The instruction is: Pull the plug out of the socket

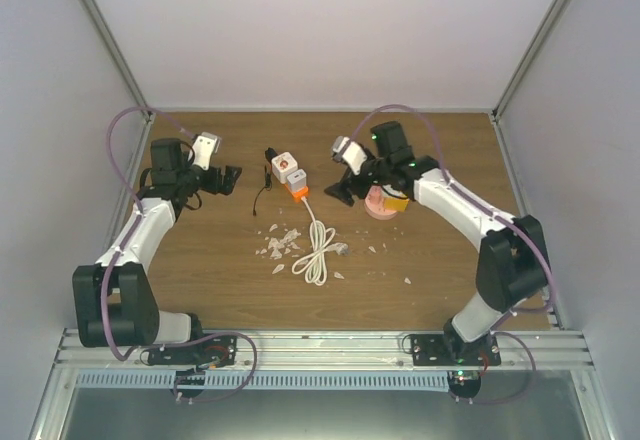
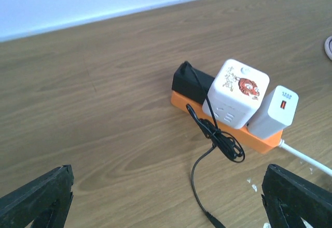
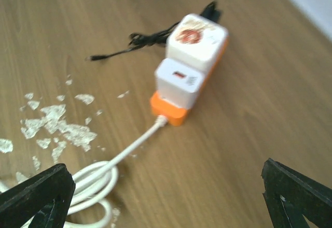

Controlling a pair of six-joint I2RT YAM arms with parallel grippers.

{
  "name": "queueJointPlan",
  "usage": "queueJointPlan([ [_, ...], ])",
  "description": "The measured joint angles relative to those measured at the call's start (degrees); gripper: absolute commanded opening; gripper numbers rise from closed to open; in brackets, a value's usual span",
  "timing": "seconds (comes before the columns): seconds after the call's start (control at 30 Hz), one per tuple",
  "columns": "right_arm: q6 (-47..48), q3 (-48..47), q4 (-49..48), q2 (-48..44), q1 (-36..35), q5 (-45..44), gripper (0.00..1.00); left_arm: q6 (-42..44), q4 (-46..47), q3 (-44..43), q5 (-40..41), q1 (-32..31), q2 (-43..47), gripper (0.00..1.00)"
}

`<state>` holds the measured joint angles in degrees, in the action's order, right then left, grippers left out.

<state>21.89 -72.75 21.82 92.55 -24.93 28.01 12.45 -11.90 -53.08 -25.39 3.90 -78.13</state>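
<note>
my left gripper (image 2: 166, 199) and right gripper (image 3: 166, 199) released, empty; i'd pin orange socket strip (image 2: 262, 143), clamp white charger (image 2: 275, 113) squarely, pull straight up

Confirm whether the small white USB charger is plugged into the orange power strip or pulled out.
Plugged in: the white charger stands flush on the orange power strip, next to the tiger-print cube.

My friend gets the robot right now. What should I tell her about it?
Left gripper: open, empty, left of the strip.
Right gripper: open, empty, right of it.
Orange power strip lies between them with the black plug, tiger-sticker cube and white charger all seated.
Done: nothing pulled yet.
Left: probably steady the strip, grip a plug, pull it out.
</note>
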Motion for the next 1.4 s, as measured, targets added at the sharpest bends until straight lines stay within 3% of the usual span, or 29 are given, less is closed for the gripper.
queueJointPlan([
  [0.33,4.39,0.22,2.95,6.1,-12.59,-7.15,0.98,-1.42,2.84,0.0,1.44,-0.44,0.94,0.99],
  [0.63,8.66,-1.4,6.4,13.55,-20.09,-6.95,0.79,-2.84,4.04,-0.02,3.04,-0.46,0.94,0.99],
  [0.87,10.75,-2.69,9.42,18.32,-21.88,-6.56,0.66,-3.04,4.72,0.0,3.45,-0.55,0.94,0.99],
  [1.07,12.33,-2.14,10.91,18.56,-21.94,-6.51,0.65,-3.04,4.85,-0.02,3.67,-0.55,0.94,0.99],
  [1.4,16.46,8.37,11.89,10.58,-20.87,-8.68,0.62,-3.04,4.85,0.0,3.82,-0.55,0.92,0.99],
])
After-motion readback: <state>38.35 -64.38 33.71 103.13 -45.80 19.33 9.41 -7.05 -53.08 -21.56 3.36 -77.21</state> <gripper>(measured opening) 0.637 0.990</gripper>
